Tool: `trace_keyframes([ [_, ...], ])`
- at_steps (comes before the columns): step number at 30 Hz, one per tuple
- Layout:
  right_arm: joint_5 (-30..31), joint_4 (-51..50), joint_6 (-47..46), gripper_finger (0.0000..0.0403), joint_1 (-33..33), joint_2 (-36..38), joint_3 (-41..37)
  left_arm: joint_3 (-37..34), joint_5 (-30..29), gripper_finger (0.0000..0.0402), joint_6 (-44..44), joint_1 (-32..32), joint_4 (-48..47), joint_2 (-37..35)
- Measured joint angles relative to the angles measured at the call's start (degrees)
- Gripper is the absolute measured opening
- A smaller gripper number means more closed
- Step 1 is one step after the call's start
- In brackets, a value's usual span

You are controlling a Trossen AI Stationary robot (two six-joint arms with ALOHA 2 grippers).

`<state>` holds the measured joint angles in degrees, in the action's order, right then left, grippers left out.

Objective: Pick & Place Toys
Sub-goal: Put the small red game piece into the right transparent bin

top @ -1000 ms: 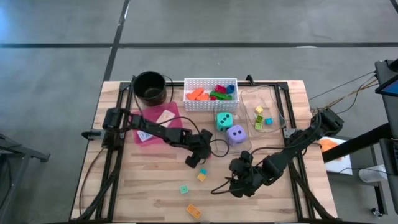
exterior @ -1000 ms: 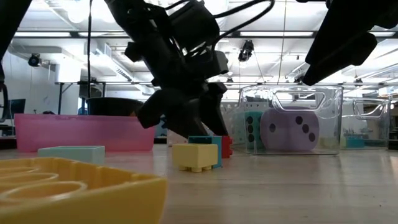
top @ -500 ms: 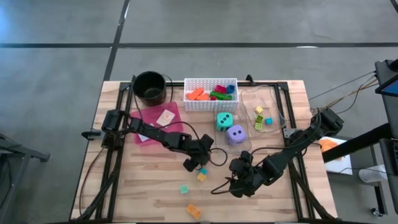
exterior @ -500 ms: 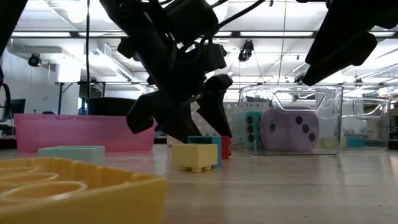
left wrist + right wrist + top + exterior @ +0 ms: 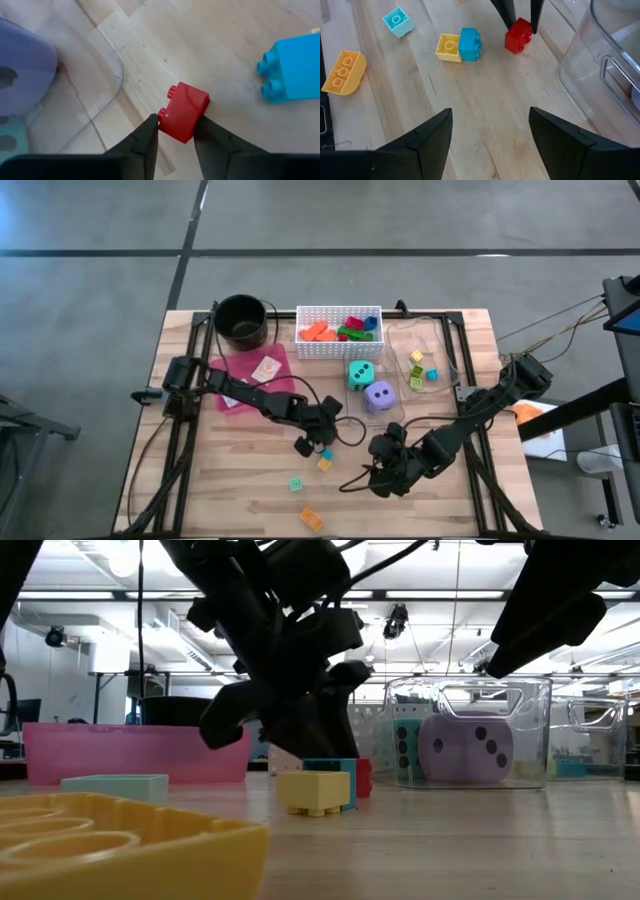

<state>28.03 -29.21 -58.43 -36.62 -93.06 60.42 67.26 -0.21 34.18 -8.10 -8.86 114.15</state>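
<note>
A small red block [image 5: 184,111] lies on the wooden table just in front of the clear container [image 5: 420,365], and my left gripper [image 5: 176,132] is shut on it. The same gripper shows mid-table in the high view [image 5: 313,446]. Beside it sit a yellow block [image 5: 448,47] and a blue block [image 5: 469,43], touching each other. A teal block [image 5: 397,21] and an orange block [image 5: 342,74] lie nearer the front edge. My right gripper [image 5: 490,145] hovers open over bare table to the right [image 5: 384,472]. The teal die [image 5: 362,374] and the purple die [image 5: 379,395] stand behind. My left gripper pinches the red block by two opposite sides [image 5: 165,120] between its two fingers. The fingers [image 5: 509,14] slant down onto it from above and from the table's left. The block sits on the table, studs pointing sideways.
A white basket [image 5: 339,312] holding several blocks stands at the far edge, with a black pot [image 5: 241,320] to its left. A pink tray [image 5: 250,375] with cards lies at the left. Another clear container holds a few small blocks.
My left gripper has shut: its fingers stood apart on either side of the red block and now close on it. The block stays on the table where it was.
</note>
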Motion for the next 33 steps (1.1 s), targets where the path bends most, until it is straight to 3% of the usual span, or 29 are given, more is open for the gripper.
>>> trace_keyframes([
  [5,0.0,0.0,0.0,0.0263,0.0,0.0,0.0,0.0,0.0,0.01,-2.7,0.0,-0.2,0.0],
  [19,1.0,0.2,0.1,0.0263,0.1,0.0,-0.3,0.2,-0.1,0.012,-10.1,0.0,-1.1,-2.9],
  [28,11.7,7.2,3.9,0.0263,0.2,0.0,-2.6,0.2,-0.2,0.0121,-13.7,-0.8,-1.7,-6.8],
  [33,14.5,12.1,11.6,0.0263,0.2,-1.8,-2.9,0.2,-0.2,0.0121,-19.0,-1.8,-1.1,-8.3],
])
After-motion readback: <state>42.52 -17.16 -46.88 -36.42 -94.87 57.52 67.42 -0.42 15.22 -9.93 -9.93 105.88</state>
